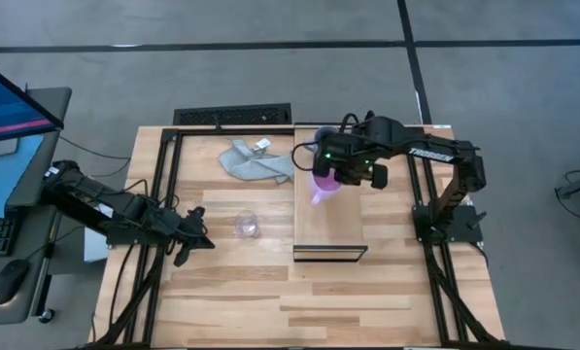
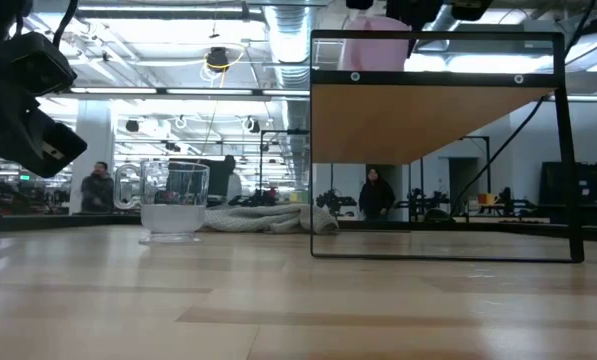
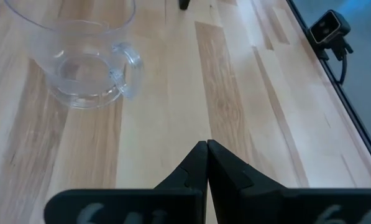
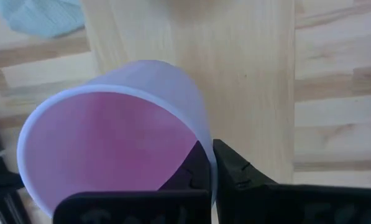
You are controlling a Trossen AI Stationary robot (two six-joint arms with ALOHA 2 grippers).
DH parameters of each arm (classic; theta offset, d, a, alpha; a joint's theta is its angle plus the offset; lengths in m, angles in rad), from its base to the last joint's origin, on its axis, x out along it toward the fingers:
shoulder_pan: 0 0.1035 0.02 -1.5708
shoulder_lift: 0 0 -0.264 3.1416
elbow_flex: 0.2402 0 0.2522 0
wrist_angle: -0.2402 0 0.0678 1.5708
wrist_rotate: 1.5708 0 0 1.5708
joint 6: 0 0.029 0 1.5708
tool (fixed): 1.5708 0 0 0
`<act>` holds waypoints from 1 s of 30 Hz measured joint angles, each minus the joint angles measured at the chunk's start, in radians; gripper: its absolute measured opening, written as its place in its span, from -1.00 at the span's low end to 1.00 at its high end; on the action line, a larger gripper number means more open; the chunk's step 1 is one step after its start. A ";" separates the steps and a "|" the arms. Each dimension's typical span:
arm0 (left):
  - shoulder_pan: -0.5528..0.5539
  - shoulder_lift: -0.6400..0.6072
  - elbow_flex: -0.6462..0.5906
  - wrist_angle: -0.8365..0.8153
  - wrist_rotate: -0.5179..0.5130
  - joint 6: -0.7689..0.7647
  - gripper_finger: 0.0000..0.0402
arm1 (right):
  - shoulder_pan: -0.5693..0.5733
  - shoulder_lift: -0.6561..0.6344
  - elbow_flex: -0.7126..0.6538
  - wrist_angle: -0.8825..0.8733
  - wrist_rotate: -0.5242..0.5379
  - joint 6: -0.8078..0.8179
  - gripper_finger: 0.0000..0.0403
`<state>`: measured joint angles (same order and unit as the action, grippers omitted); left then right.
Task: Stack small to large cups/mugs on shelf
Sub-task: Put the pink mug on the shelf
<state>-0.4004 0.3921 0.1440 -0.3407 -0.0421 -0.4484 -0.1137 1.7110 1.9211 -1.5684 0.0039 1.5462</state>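
Overhead, tilted pink-purple mug [image 4: 117, 130], lilac outside, pink inside.

Our right claw [image 1: 340, 175] is pinched shut on the rim of the pink-purple mug [image 1: 324, 185], its arm bent and reaching in from the right. Our left claw [image 1: 194, 230] sits low with fingers pressed together, its arm stretched in from the left.
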 joint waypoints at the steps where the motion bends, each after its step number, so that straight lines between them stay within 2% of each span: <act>1: 0.000 0.000 0.000 0.000 0.007 0.000 -1.00 | -0.004 0.000 -0.002 -0.003 -0.003 0.009 -0.95; 8: 0.000 0.000 0.000 -0.001 0.046 0.000 -1.00 | -0.005 -0.001 -0.048 -0.003 0.000 0.101 -0.95; 17: 0.000 0.000 0.000 -0.001 0.047 0.004 -1.00 | -0.041 -0.002 -0.049 -0.003 0.027 0.148 -0.95; 24: 0.000 0.000 0.000 -0.001 0.076 0.021 -1.00 | -0.049 -0.002 -0.055 -0.001 0.010 0.180 -0.95; 30: 0.000 0.000 0.000 -0.001 0.086 0.021 -1.00 | -0.020 -0.008 -0.150 0.008 -0.040 0.228 -0.95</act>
<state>-0.4002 0.3923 0.1440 -0.3420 0.0444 -0.4278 -0.1337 1.7030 1.7712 -1.5601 -0.0361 1.7741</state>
